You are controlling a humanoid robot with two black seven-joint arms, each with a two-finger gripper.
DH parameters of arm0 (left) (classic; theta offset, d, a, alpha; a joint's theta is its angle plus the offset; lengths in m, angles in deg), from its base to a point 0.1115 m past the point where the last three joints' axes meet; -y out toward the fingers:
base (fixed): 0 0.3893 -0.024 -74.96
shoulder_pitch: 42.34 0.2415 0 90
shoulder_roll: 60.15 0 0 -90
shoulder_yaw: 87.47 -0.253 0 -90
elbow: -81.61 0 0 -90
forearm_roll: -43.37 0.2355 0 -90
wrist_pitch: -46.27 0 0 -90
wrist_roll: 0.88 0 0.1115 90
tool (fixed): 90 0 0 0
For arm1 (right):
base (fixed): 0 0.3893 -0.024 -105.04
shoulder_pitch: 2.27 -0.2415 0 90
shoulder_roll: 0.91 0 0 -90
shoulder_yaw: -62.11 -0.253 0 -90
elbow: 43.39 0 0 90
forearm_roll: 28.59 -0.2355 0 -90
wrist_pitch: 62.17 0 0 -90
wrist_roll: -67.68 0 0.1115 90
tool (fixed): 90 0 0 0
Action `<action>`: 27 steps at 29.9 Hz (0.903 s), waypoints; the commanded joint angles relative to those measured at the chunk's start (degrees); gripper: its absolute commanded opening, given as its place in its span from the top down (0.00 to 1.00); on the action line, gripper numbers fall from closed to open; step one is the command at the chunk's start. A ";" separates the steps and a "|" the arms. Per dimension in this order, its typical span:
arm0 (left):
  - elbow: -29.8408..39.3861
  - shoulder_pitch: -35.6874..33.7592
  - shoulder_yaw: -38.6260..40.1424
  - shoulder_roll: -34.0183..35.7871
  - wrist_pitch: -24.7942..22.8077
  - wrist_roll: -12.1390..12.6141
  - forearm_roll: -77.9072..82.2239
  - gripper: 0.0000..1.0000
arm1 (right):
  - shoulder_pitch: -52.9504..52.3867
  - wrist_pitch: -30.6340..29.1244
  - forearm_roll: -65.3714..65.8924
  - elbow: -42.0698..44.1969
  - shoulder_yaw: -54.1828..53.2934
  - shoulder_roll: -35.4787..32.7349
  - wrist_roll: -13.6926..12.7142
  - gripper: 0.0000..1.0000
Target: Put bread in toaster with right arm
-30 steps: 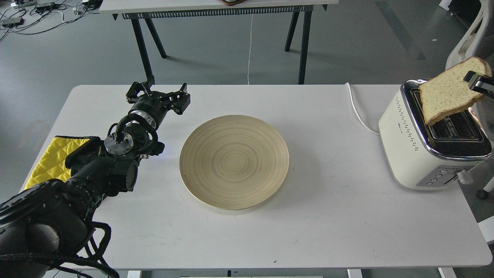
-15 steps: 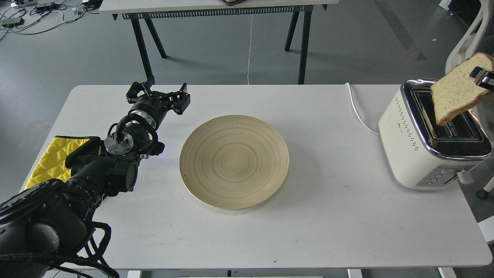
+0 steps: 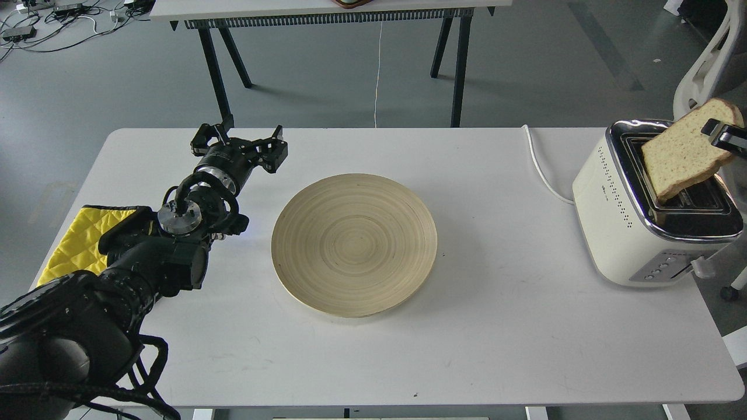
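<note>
The bread (image 3: pixel 683 151), a tan slice with a brown crust, hangs tilted over the toaster (image 3: pixel 648 216) at the table's right end. Its lower corner sits at or just inside the chrome top's slots. My right gripper (image 3: pixel 721 133) comes in from the right edge and is shut on the slice's upper right crust; the rest of that arm is out of view. My left gripper (image 3: pixel 239 143) is open and empty above the table's far left.
A round wooden plate (image 3: pixel 354 244) lies mid-table. A yellow quilted cloth (image 3: pixel 81 239) lies under my left arm. The toaster's white cord (image 3: pixel 540 166) runs to the table's back edge. Another table (image 3: pixel 327 11) stands behind. A white chair (image 3: pixel 709 64) is at the right.
The bread and right gripper shifted only slightly, keeping the slice's lower corner at the toaster's slots. The left arm has not moved.
</note>
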 commanded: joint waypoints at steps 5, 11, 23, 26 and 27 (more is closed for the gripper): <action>0.00 0.00 0.00 0.00 0.00 0.01 0.00 0.00 | 0.03 -0.27 0.98 -0.33 -0.37 0.03 0.16 0.94; 0.00 0.00 0.00 0.00 0.00 0.01 0.00 0.00 | 0.73 -0.62 1.25 -0.24 -1.16 0.12 0.16 0.54; 0.00 0.00 0.00 0.00 0.00 0.01 0.00 0.00 | 2.14 -0.18 0.02 -0.07 -10.28 -0.50 -0.28 0.04; 0.00 0.00 0.00 0.00 0.00 0.01 0.00 0.00 | 3.19 -0.09 -4.70 -0.15 -19.75 -2.60 -0.37 0.04; 0.00 0.00 0.08 0.00 0.00 -0.08 0.00 0.00 | 4.50 -0.18 -7.43 -0.16 -23.53 -2.69 -0.37 0.04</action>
